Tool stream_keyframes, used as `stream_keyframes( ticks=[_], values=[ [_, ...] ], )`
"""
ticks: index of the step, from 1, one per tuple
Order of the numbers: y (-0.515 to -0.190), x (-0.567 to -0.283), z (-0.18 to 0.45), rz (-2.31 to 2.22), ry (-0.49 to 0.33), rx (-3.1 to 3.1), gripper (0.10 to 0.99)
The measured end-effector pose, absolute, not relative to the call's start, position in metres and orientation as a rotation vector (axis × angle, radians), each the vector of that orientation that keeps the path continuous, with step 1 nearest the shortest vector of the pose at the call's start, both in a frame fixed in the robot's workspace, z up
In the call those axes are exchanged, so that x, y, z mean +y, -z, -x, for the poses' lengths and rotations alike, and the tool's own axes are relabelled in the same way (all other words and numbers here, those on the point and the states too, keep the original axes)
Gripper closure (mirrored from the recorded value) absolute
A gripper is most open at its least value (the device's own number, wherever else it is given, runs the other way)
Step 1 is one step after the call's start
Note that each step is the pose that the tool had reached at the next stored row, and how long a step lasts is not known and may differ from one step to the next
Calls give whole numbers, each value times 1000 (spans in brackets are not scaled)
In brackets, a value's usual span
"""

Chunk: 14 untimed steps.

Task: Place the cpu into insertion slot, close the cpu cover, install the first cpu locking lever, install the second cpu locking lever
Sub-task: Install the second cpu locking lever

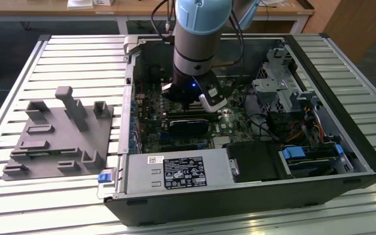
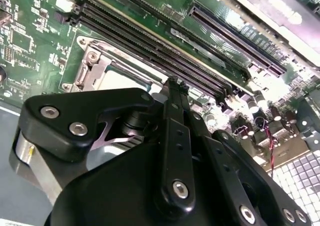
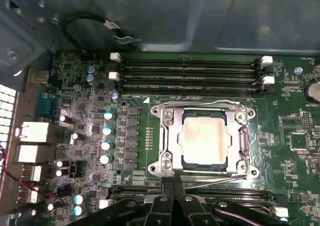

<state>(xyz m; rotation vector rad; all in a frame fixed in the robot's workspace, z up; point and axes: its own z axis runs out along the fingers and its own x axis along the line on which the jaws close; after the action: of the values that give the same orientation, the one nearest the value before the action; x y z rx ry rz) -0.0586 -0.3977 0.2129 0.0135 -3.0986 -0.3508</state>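
Already the cpu (image 3: 202, 142) sits in the slot (image 3: 170, 158) at the first wrist view's centre with the cover (image 3: 172, 136) down around it, while the claw (image 3: 172, 198), fingers together and empty, hovers at the socket's lower edge by a thin lever (image 3: 210, 182).

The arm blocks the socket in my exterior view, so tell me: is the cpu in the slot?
Observer: Yes. In the first wrist view the cpu lies flat in the insertion slot, silvery face up.
Operator: And the cover?
Observer: The cpu cover is down and frames the cpu through its cut-out.
Operator: Where is the hand against it?
Observer: The hand is at the cover's edge, on the side away from the four long memory slots.
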Motion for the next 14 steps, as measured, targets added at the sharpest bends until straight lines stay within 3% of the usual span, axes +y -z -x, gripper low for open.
stream_keyframes(
  ticks=[14],
  values=[
    [-205,-401,68,-15,398,-3096,965]
  ],
)
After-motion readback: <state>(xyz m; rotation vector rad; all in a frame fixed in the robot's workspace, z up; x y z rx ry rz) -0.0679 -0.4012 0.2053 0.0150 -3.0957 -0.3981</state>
